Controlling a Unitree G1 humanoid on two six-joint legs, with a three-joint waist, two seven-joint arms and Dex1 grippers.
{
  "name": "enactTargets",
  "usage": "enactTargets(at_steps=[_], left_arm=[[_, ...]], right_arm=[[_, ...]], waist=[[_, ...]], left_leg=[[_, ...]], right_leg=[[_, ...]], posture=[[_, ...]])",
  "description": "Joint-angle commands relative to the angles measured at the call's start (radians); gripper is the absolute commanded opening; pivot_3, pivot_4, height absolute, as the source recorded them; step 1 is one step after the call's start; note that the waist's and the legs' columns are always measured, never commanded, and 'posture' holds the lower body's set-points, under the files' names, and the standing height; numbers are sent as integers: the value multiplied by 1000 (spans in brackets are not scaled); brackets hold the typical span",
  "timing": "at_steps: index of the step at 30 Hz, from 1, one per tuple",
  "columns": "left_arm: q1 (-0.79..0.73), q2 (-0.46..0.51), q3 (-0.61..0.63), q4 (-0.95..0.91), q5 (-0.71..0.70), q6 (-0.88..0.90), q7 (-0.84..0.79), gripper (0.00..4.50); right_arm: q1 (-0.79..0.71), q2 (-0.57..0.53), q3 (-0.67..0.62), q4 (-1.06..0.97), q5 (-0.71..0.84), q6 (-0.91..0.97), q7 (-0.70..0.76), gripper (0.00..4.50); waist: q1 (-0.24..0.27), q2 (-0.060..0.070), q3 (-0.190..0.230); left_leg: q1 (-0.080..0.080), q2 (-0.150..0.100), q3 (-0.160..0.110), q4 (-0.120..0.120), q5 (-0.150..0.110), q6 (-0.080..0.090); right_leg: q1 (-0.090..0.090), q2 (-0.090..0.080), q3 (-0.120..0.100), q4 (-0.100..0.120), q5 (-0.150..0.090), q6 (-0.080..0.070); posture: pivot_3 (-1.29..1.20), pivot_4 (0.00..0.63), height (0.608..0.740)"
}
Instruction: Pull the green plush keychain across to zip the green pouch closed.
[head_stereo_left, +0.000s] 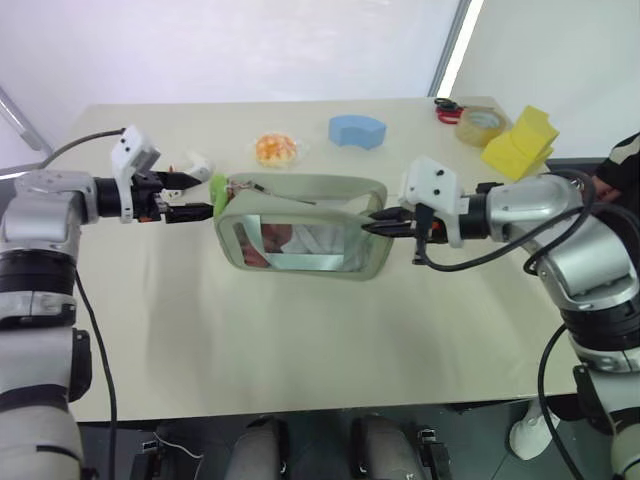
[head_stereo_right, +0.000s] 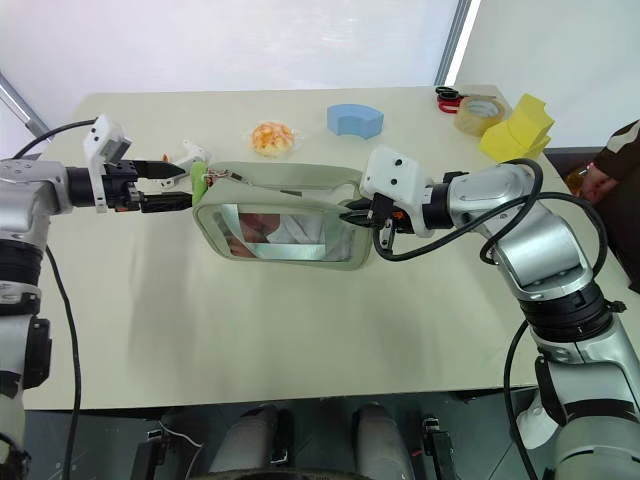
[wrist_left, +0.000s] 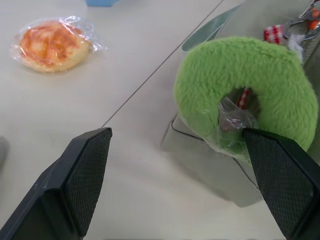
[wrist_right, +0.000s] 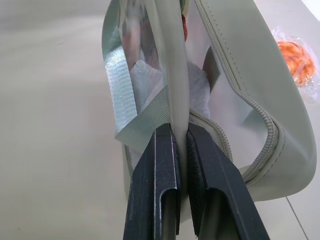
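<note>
The pouch (head_stereo_left: 300, 225) is a soft, sage-green fabric rectangle with rounded corners, a clear glossy window on its face, a coarse zipper along its top edge and a flat strap; it stands on its long edge near the middle of the pale matte table (head_stereo_left: 300, 350). The keychain (wrist_left: 245, 92), a fuzzy lime-green doughnut with a scrap of crinkled clear film in its hole, hangs at the pouch's left end beside a small metal clasp. The left gripper (head_stereo_left: 190, 196) is spread wide, its ribbed black fingers (wrist_left: 82, 175) apart on either side of the keychain, one fingertip just beside the plush, the other over bare table. The right gripper (wrist_right: 181, 150) is pinched tight on a fold of the pouch's fabric at its right end. Behind the pouch lie a round orange bun in a clear wrapper (head_stereo_left: 275, 149), a curved blue foam block (head_stereo_left: 357, 130), a roll of tape (head_stereo_left: 480, 125), red-handled scissors (head_stereo_left: 447, 107) and yellow foam blocks (head_stereo_left: 520, 142), all well apart from it.
</note>
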Motion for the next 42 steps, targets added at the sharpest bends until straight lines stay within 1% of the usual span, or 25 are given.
enactTargets(at_steps=[1,7,11,13,15,17,20,23,26,29,35,42], left_arm=[[-29,-16,16,7,3,-22,27,4500],[-104,-33,47,29,-26,31,41,4500],[-117,-50,48,47,-21,28,43,4500],[-100,-54,39,30,-20,27,25,4500],[-81,-55,36,7,-22,29,14,3937],[-76,-53,41,-10,-33,46,0,3183],[-86,-50,54,-27,-51,74,-7,1553],[-119,-52,69,-37,-71,97,3,30],[-165,-54,72,-56,-84,122,9,30],[-207,-65,46,-140,-108,151,-34,30],[-204,-118,-15,-281,-126,166,-61,30],[-200,-160,-80,-235,-35,46,-22,30]], right_arm=[[-24,15,5,-11,-5,-11,-4,51],[-30,29,8,-1,-15,-13,-4,51],[-31,38,12,4,-20,-16,-3,51],[-33,42,13,4,-22,-15,-3,51],[-37,45,10,2,-22,-10,-7,0],[-37,43,7,1,-23,-9,-9,0],[-33,38,2,3,-26,-11,-13,0],[-34,35,-3,12,-31,-15,-18,0],[-39,37,-6,22,-40,-19,-23,0],[-47,39,-2,45,-62,-33,-33,0],[-57,51,8,56,-76,-44,-43,0],[-62,62,6,49,-87,-34,-55,0]], waist=[[0,0,0],[-2,0,0],[-3,0,0],[-3,0,0],[-4,0,0],[-4,0,0],[-3,0,0],[-2,0,0],[-1,0,0],[3,-1,0],[1,0,0],[-3,0,0]], left_leg=[[0,0,0,0,0,0],[0,0,0,0,0,0],[0,0,0,0,0,0],[0,0,0,0,0,0],[0,0,0,0,0,0],[0,0,0,0,0,0],[0,0,0,0,0,0],[0,0,0,0,0,0],[0,0,0,0,0,0],[-1,0,-1,1,0,0],[0,0,-1,1,0,0],[0,0,-1,1,0,0]], right_leg=[[0,0,0,0,0,0],[0,0,0,0,0,0],[0,0,0,0,0,0],[0,0,0,1,0,0],[0,0,0,1,0,0],[0,0,0,1,0,0],[0,0,0,1,0,0],[0,0,0,1,0,0],[0,0,0,1,0,0],[0,0,0,1,0,0],[0,0,0,2,0,0],[0,0,0,2,0,0]], posture=[[0,150,740],[0,150,740],[0,150,740],[0,150,740],[0,150,740],[0,150,740],[0,150,740],[0,150,740],[0,150,740],[0,150,740],[0,150,740],[0,150,740]])
